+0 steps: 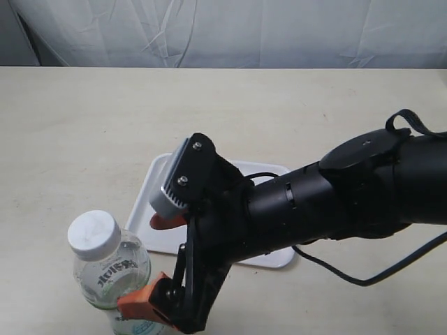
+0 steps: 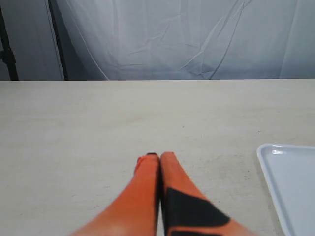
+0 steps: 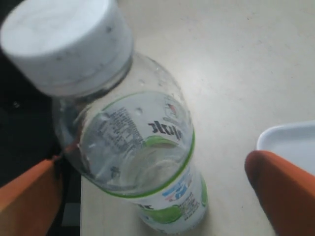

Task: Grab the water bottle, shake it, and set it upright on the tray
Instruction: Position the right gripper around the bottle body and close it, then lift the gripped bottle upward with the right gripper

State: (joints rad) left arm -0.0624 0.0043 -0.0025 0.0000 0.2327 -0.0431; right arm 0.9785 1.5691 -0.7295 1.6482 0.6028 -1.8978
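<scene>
The water bottle (image 1: 108,269) stands upright on the table near the front left, clear with a white cap and a green-and-white label. My right gripper (image 1: 154,263) is open around it, one orange finger (image 1: 167,222) on the tray side and the other (image 1: 143,301) by the bottle's lower body. In the right wrist view the bottle (image 3: 142,147) sits between the fingers (image 3: 283,191), close to one and well apart from the other. The white tray (image 1: 162,183) lies flat behind, partly hidden by the arm. My left gripper (image 2: 160,156) is shut and empty over bare table.
The right arm's black body (image 1: 335,199) stretches across the tray from the right. The table's front edge runs just beside the bottle (image 3: 74,216). A white curtain (image 1: 230,31) backs the table. A corner of the tray (image 2: 290,187) shows in the left wrist view.
</scene>
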